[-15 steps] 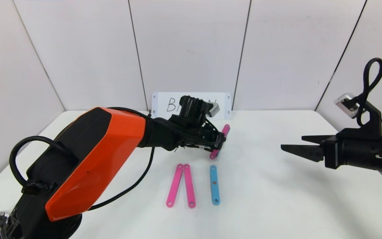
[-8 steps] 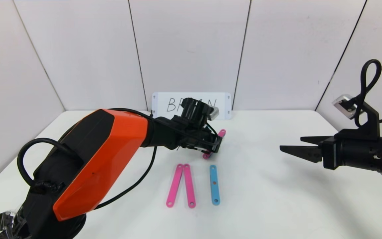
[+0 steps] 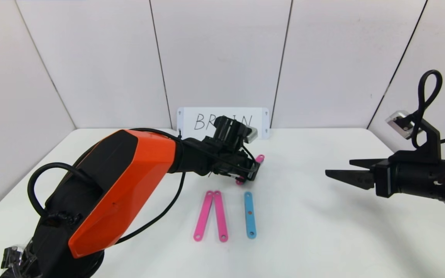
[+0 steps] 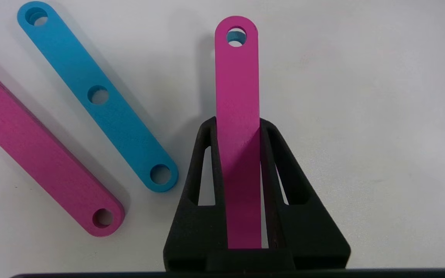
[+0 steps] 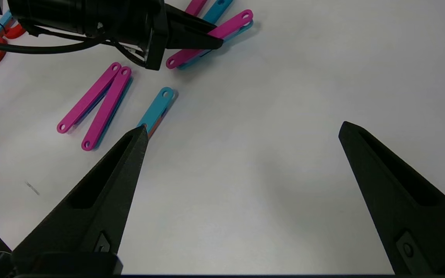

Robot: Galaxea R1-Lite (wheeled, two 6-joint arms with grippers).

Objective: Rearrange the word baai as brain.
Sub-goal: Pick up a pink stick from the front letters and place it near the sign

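- Left gripper [image 4: 238,127] clamps a pink bar [image 4: 237,77] — low over the table [image 3: 323,231].
- Blue bar [image 4: 97,94] lies just beside it.
- Right gripper [image 5: 242,135] hangs well apart, fingers spread.

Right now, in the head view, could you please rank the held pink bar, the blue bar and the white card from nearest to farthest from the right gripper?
1. Blue bar, table centre.
2. Held pink bar, in the left gripper.
3. White card, back wall.
The first two are nearly level from the right gripper.

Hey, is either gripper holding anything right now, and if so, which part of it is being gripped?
The left gripper is shut on a pink bar, around its near half. The right gripper is open and empty.
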